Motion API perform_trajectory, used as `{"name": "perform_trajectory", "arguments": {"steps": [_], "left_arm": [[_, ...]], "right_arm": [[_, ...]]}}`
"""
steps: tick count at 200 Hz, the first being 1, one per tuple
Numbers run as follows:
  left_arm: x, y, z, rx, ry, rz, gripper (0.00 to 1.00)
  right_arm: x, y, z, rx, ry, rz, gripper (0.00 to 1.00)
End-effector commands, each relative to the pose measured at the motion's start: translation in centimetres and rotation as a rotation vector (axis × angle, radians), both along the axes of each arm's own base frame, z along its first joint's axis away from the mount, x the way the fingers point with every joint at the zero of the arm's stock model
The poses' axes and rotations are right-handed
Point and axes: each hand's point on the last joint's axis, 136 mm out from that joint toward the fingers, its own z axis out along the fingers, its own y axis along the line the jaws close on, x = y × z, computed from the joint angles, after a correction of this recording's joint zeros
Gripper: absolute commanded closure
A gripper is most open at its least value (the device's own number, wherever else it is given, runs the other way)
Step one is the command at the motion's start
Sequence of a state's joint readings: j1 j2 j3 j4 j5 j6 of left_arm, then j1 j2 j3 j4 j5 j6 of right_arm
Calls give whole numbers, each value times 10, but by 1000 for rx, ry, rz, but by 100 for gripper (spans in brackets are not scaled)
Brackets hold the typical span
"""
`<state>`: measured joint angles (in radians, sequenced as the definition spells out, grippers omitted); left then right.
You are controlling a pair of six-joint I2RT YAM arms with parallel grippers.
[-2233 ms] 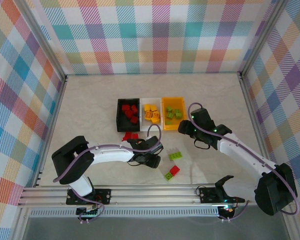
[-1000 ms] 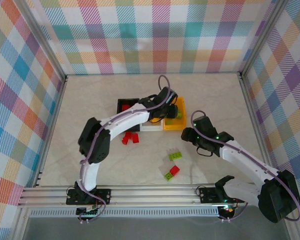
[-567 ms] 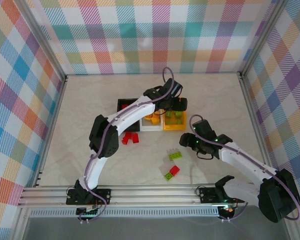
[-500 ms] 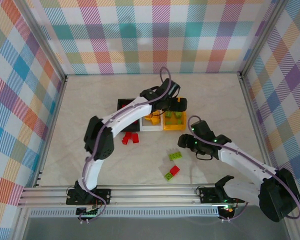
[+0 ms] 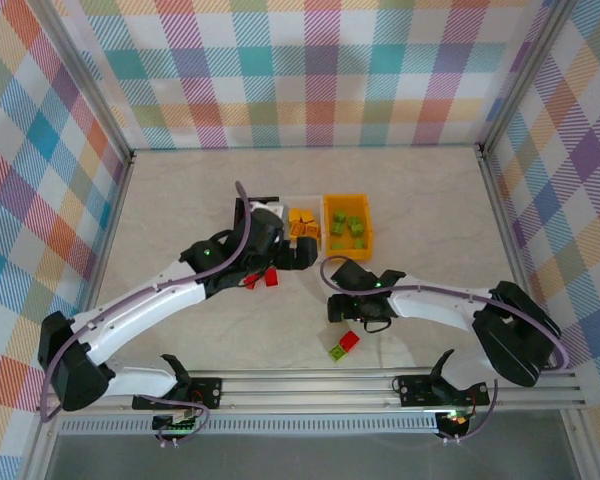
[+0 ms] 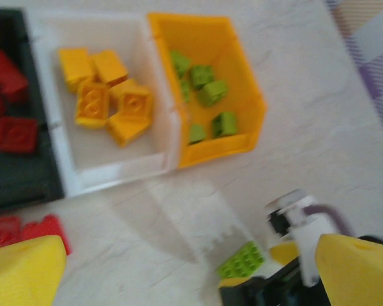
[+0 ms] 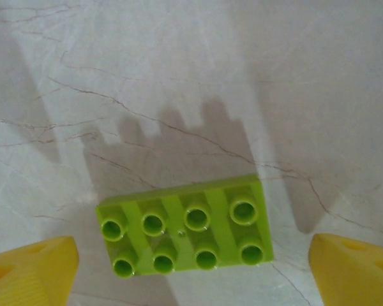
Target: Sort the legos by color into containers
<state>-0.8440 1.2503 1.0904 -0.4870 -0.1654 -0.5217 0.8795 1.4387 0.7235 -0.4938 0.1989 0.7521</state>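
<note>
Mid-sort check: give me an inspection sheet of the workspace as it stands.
Surface: pale marbled table, no spills seen.
Job's things: black bin holds red bricks; white bin holds yellow-orange bricks; orange bin holds green bricks. Loose on the table: loose red bricks by the black bin, one green brick, a green and red pair nearer the rail.
Clutter: nothing seen.
Grippers: left gripper open, empty, near the bins; right gripper open, fingers either side of the green brick, not touching it.
Cables: left arm cable and right arm cable follow their arms; no snag seen.
Surroundings: checked walls; metal rail at the near edge.
</note>
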Motion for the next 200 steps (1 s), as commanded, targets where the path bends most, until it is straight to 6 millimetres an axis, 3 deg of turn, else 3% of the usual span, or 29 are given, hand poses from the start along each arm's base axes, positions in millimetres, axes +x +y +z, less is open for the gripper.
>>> {"name": "perform_trajectory", "arguments": {"steps": [1,47,79,112,129,162,200], "left_arm": [[-11,30,-19,44,15,81,0],[-25,54,-50,86,54,132,0],[-27,62,-52,103,48,147,0],[-29,65,-53,107,47,149,0],[-31,65,-53,99,47,144,0],[-37,66,-55,102,49,113,0],[-49,54,-67,92,89,11,0]], "right_arm": [[6,0,3,-75,-24,1,6],[0,-1,-15,-158,43,9,15],[-1,-2,-20,-172,51,10,30],[6,-3,-12,-167,4,-5,45],[14,0,1,-143,-50,-8,48],[42,6,46,-62,-176,-25,50],[97,15,95,70,-261,-68,50]]}}
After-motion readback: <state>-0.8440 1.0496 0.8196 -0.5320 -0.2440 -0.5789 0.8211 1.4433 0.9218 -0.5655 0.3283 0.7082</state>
